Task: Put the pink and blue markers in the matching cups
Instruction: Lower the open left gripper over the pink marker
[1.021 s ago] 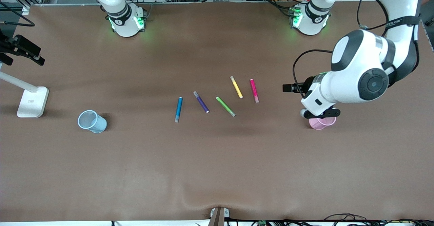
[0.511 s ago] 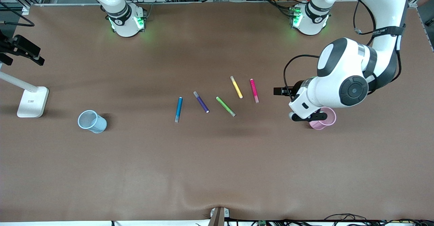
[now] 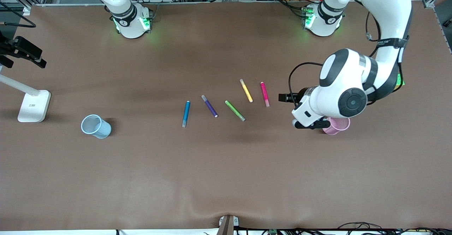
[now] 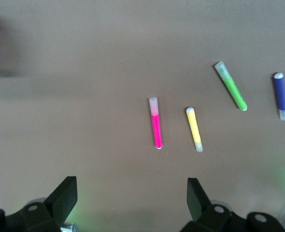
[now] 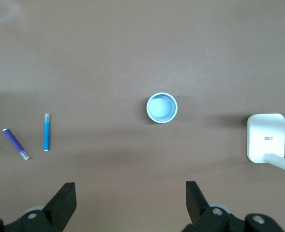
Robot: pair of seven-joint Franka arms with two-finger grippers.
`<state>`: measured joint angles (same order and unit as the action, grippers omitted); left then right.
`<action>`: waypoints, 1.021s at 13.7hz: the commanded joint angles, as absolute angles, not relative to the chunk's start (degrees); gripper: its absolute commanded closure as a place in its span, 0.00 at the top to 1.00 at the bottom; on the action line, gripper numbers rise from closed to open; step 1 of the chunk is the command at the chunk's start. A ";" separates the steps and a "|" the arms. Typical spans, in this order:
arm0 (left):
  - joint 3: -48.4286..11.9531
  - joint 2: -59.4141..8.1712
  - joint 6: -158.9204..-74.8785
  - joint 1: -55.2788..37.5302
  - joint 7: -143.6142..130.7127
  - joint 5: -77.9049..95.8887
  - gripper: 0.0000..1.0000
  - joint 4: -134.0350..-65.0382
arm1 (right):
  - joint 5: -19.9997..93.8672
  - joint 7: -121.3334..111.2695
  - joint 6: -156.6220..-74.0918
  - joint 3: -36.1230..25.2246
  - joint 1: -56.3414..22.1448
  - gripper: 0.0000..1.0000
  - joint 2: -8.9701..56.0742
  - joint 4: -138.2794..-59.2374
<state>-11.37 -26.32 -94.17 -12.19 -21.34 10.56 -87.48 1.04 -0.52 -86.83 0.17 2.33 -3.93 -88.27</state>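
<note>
The left gripper is hanging with its fingers spread wide and holding nothing, over bare brown table between the pale pink translucent plastic cup and the slim magenta-pink marker with a pale cap, probably so the open fingers can drop astride that marker next. The pink marker is lying flat toward the left arm's end of a loose row, just beside a yellow marker, with a green marker and a dark purple marker further along toward the right arm's end; that crowding suggests the approach needs care not to nudge the yellow one. The bright blue marker with a greyish cap is lying at the row's other end, beside the purple one. The light blue translucent cup is standing upright, well apart from the row toward the right arm's end, near a white lamp base. The right gripper is waiting high over that blue cup, fingers equally wide and empty. Neither marker is in its cup yet.
</note>
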 commanded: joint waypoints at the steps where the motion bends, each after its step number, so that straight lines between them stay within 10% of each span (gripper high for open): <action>1: -11.25 -27.77 -95.18 -13.18 -23.89 11.07 1.00 -86.40 | 1.76 0.09 -86.22 0.44 3.07 1.00 -3.78 -87.45; 14: -11.25 -31.02 -103.53 -18.01 -32.42 12.04 1.00 -89.03 | 1.76 0.09 -86.40 0.44 2.90 1.00 -3.78 -87.36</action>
